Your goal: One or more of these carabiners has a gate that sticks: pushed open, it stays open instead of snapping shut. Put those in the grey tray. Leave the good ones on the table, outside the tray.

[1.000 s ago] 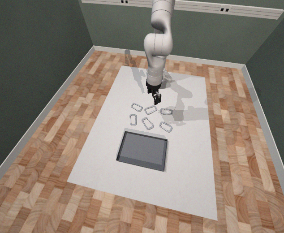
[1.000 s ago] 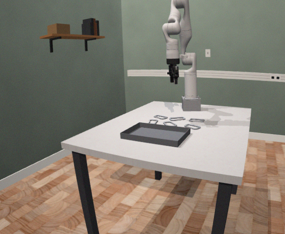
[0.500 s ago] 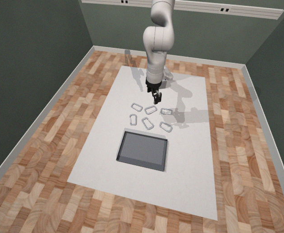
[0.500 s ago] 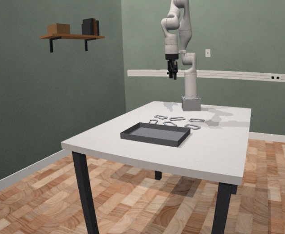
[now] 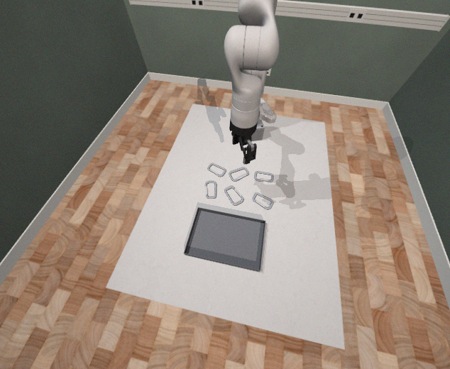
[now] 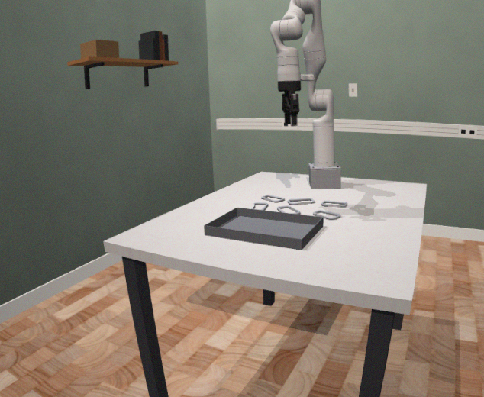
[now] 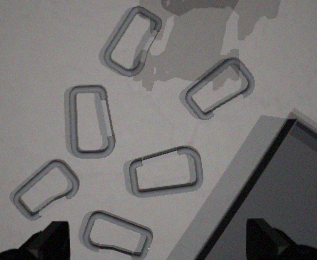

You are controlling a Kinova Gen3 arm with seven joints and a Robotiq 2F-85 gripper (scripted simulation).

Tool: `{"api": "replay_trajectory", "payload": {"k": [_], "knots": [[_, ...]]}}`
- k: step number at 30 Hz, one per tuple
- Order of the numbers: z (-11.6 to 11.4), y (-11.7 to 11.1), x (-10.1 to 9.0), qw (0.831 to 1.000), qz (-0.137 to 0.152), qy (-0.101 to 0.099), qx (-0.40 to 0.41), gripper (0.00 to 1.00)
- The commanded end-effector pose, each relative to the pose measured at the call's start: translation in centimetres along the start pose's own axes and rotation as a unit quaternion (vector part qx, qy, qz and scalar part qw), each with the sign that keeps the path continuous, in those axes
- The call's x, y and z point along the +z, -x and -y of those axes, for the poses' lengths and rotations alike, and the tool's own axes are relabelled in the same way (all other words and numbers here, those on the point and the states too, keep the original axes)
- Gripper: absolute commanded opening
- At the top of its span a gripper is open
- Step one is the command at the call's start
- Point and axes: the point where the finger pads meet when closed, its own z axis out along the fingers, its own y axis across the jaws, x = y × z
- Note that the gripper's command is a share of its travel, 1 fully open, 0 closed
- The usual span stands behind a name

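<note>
Several grey carabiners lie flat on the white table in two rows behind the grey tray (image 5: 226,239). The back row holds three (image 5: 216,169), (image 5: 238,173), (image 5: 264,176), and so does the front row (image 5: 211,189), (image 5: 233,195), (image 5: 262,200). My gripper (image 5: 249,156) is open and empty. It hangs high above the back row, as the side view (image 6: 289,121) shows. In the wrist view the middle back carabiner (image 7: 90,121) and the middle front one (image 7: 166,171) lie below my fingertips. The gates look closed. The tray (image 6: 263,227) is empty.
The tray's corner (image 7: 280,200) shows at the lower right of the wrist view. The arm's base (image 6: 324,175) stands at the table's far edge behind the carabiners. A wall shelf (image 6: 121,62) hangs far to the left.
</note>
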Motion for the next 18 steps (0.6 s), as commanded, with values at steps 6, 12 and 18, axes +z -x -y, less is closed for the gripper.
{"api": "replay_trajectory", "payload": {"k": [6, 12, 18], "knots": [[-0.03, 0.0, -0.05, 0.985, 0.004, 0.006, 0.173, 1.0], [-0.03, 0.0, -0.05, 0.985, 0.004, 0.006, 0.173, 1.0], [0.04, -0.01, 0.04, 0.96, 0.007, 0.01, 0.28, 1.0]]}}
